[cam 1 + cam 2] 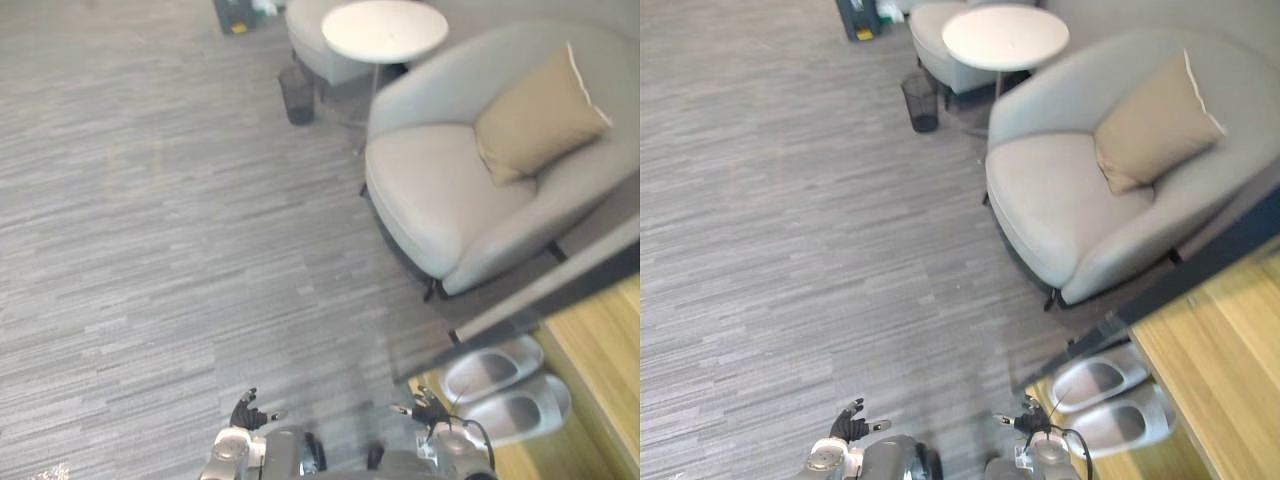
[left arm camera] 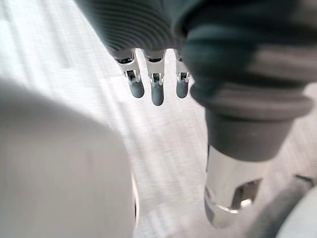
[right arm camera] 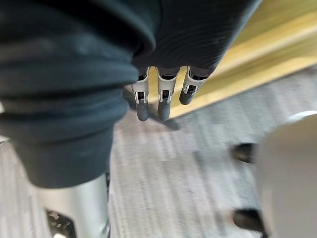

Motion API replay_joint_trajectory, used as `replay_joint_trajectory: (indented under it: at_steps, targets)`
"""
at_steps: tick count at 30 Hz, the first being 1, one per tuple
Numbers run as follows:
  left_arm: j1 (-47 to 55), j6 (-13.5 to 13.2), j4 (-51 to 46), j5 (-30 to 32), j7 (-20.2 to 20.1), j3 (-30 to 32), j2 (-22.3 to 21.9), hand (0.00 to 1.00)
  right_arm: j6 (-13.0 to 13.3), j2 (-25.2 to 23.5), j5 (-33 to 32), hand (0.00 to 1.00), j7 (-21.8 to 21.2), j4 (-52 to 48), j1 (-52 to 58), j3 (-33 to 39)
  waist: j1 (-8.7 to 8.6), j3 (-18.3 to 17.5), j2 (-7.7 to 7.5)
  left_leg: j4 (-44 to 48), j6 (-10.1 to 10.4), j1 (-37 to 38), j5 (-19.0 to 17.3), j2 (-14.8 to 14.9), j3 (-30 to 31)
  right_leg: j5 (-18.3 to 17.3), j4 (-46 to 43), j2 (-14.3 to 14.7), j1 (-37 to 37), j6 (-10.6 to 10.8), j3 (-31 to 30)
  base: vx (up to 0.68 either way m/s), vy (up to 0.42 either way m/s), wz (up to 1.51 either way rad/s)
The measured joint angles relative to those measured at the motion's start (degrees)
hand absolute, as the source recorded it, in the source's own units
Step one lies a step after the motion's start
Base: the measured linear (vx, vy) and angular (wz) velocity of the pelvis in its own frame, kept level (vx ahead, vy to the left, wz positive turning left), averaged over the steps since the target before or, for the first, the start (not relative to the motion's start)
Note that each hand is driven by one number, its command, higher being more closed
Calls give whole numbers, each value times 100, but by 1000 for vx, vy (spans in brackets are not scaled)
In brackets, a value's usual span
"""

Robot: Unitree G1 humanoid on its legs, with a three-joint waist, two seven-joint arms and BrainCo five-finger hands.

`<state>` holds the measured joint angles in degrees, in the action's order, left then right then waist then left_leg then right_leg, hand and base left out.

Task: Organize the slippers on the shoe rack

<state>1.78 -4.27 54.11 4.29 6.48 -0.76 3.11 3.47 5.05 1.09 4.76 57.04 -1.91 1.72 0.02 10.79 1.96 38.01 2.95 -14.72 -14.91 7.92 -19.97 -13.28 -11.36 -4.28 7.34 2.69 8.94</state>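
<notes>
Both empty with fingers apart, our left hand (image 1: 247, 412) and right hand (image 1: 428, 410) should pinch the light, squashy pale grey foam slippers (image 1: 540, 400) by their uppers.

The two eye views look steeply down from the head, set slightly apart side by side, and share the grey carpet (image 1: 150, 250), the armchair (image 1: 440, 200), the round table (image 1: 385, 30), the slippers (image 1: 515, 412), the wooden shoe rack (image 1: 600, 340), and the left hand (image 1: 246, 412) and right hand (image 1: 428, 410) at the lower edge. Each wrist view looks along its own hand from very close down at the carpet, the right one also facing the rack's wooden edge
</notes>
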Motion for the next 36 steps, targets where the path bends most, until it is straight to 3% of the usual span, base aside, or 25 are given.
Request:
replay_joint_trajectory:
  at_steps: [1,2,4,6,7,8,9,10,11,12,13,14,15,17,20,21,22,23,26,28,29,33,34,35,36]
  targets:
    - [-4,0,-4,0,1,-31,-11,0,0,5,-1,0,0,-10,-41,-8,1,-14,26,-235,-119,-40,201,105,-98,-22,-6,15,42,36,39,716,234,170]
    - [-198,14,-63,-6,1,-101,141,0,-11,-256,2,0,-7,5,-57,18,60,2,-352,-866,-583,-155,446,-168,-694,-51,265,-191,318,153,721,715,246,177]
    - [-157,37,-50,-5,3,-275,238,0,-2,-302,4,0,-16,3,-171,19,124,32,-309,-1081,-601,59,448,-163,-587,-32,-145,-126,221,145,702,494,127,105]
    - [-111,73,-7,-9,18,-285,258,0,35,-254,4,0,-15,-80,-185,-19,146,91,-188,-1414,-597,395,447,-137,-456,-331,264,-10,249,123,631,81,-34,17]
    - [-106,73,27,-7,16,-272,266,0,38,-263,5,0,-10,-131,-177,-43,158,66,-247,-1484,-564,453,420,-284,-530,202,645,-47,299,179,677,10,-34,33]
    - [-108,78,67,-3,4,-234,252,0,41,-249,8,0,-7,-78,-112,-93,52,30,-326,-1326,-730,490,207,-405,-619,-12,381,-201,273,431,760,84,40,66]
    - [-113,81,67,10,-18,-250,158,0,35,-113,28,0,-34,-5,25,-75,-72,30,-371,-761,-1131,588,-82,-685,-721,-518,-691,-457,8,713,918,129,99,66]
    - [-50,83,120,-4,8,-257,-36,0,-5,86,65,0,-39,-19,105,-72,-102,9,29,-1275,-1261,944,-352,-831,-588,-396,-2355,-478,-647,500,786,173,170,68]
    - [33,82,155,-16,5,-291,-51,0,0,101,-25,0,-43,-167,185,29,-208,-7,91,-1965,-857,1389,-536,-912,-371,72,-3590,-476,-1174,256,418,114,120,82]
    - [-12,105,284,-48,6,-267,-5,0,9,63,8,0,-30,-248,171,37,-357,-8,-71,-2295,-847,1662,-330,-1031,-86,-302,-4284,-388,-1545,215,82,194,39,122]
    - [-18,99,296,-108,10,-243,13,0,6,42,22,0,-33,-238,175,-7,-331,-59,-138,-2539,-788,1734,-193,-1087,173,-666,-4154,-293,-1862,-6,50,224,-83,133]
    - [-97,83,277,-115,15,-234,19,0,17,25,23,0,-35,-213,167,-44,-322,-50,-224,-2605,-805,1787,-168,-1097,370,-778,-3779,-214,-2059,-115,29,687,-336,254]
    - [-129,87,353,-224,72,-18,21,0,2,-50,5,0,-48,-181,108,-151,-327,46,-311,-2719,-372,1980,-180,-987,1274,302,-1408,167,-2287,-239,-560,757,-379,218]
    - [-92,78,380,-226,89,180,-86,0,6,-18,10,0,-78,-156,-45,-219,-237,-38,-33,-2665,-194,2095,-202,-700,1328,230,-1272,305,-2023,-349,-406,702,-290,106]
    - [-113,80,361,-228,80,205,-232,0,-23,-36,10,0,-92,-114,-79,-206,-258,-3,65,-2147,175,2030,24,-653,1314,173,-1115,257,-1600,-422,-301,441,-108,44]
    - [-106,79,327,-231,83,241,-267,0,-28,-26,10,0,-92,-132,-39,-202,-292,21,47,-1630,200,1876,41,-605,1273,142,-921,224,-1354,-400,-189,303,-72,73]
    - [-101,82,244,-238,86,491,-367,0,-38,-42,4,0,-86,-235,44,-204,-320,83,-2,-158,405,1400,234,-398,1049,114,-387,181,-751,-382,25,374,-75,79]
    - [-95,76,21,-309,96,688,-422,0,-41,-59,2,0,-83,-265,80,-249,-204,107,-55,1287,245,733,107,233,321,75,156,238,-165,-443,46,366,-53,59]
    - [-132,71,-104,-348,95,716,-387,0,-39,-42,4,0,-83,-221,-72,-242,-62,107,-77,1009,16,-40,-199,550,-174,65,434,135,129,-445,37,353,55,1]
    - [-201,68,-138,-353,95,700,-323,0,-41,-56,7,0,-81,-218,-213,-197,-2,131,-109,-392,-19,-439,16,310,-127,6,563,-115,281,-343,28,436,233,-8]
    - [-175,70,-120,-360,95,634,-298,0,-45,-19,18,0,-79,-184,-202,-178,18,115,-57,-1649,-199,-406,1075,76,23,-134,577,-178,436,-81,-20,395,232,4]
    - [-223,97,18,-345,95,600,-37,0,-72,-221,79,0,-88,-104,-172,-199,2,30,-330,-1830,-476,-246,920,-324,2,414,576,-474,471,164,-52,412,226,29]
    - [-134,122,98,-337,96,643,41,0,-65,-251,128,0,-94,-72,-182,-174,22,22,-357,-1947,-425,161,536,-400,11,559,-675,-552,135,380,-206,656,338,20]
    - [-52,135,158,-336,93,570,90,0,-58,-280,132,0,-118,9,-148,-174,-8,10,-425,-2325,-394,663,469,-521,24,821,-2266,-760,-420,1022,-338,733,350,25]
    - [-4,150,190,-335,92,515,131,0,-64,-286,131,0,-145,23,-69,-175,-34,-8,-447,-2472,-403,969,420,-600,72,728,-3253,-814,-799,1139,-445,487,169,27]
